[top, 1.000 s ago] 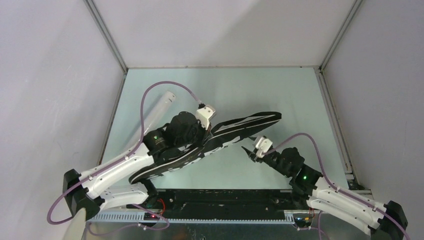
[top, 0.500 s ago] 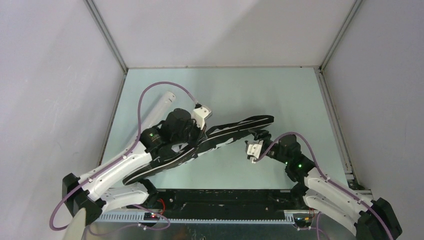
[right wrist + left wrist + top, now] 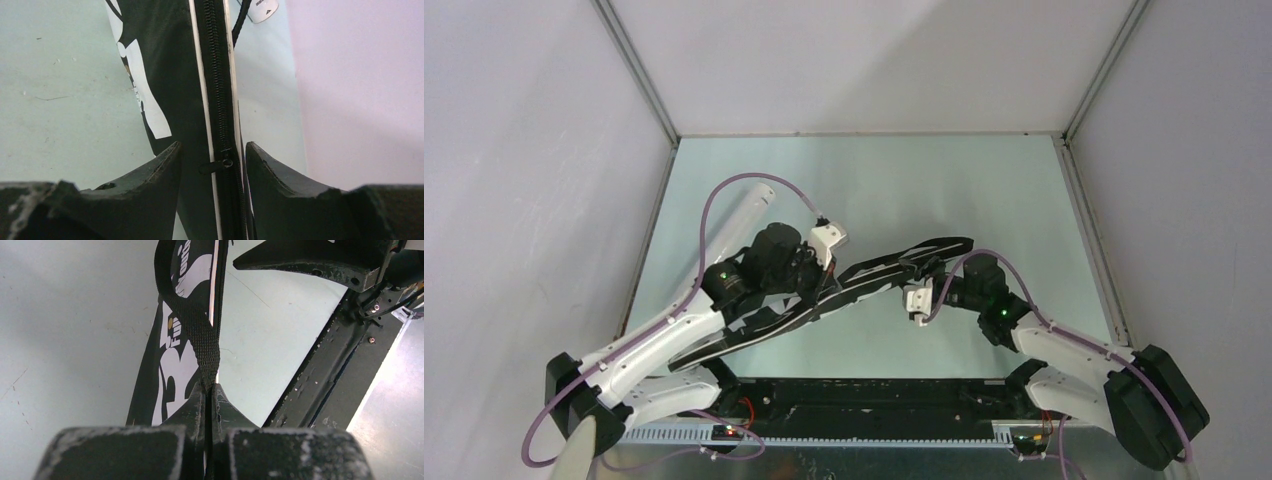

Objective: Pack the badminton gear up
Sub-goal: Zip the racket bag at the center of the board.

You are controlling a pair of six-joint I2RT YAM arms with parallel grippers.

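Note:
The black bag [image 3: 879,272] with white lettering lies diagonally on the table, raised on edge in the middle. My left gripper [image 3: 822,272] is shut on the bag's black webbing strap [image 3: 200,335] and holds it taut above the bag [image 3: 170,370]; the fingertips [image 3: 197,395] are pressed together. My right gripper [image 3: 936,272] is open at the bag's wide end, its fingers [image 3: 160,170] on either side of the zipped edge, with the zipper pull [image 3: 220,164] between them and untouched. The white tube [image 3: 736,212] lies at the far left, partly behind the left arm. No rackets or shuttlecocks show.
A black rail [image 3: 864,395] runs along the near table edge and shows in the left wrist view [image 3: 325,380]. Grey enclosure walls stand on the left, right and back. The white tube's end shows beyond the bag.
My right gripper has swung left and forward onto the bag's wide end. The bag has stayed up on edge and barely changed in view. My left gripper has drawn slightly left with the strap.

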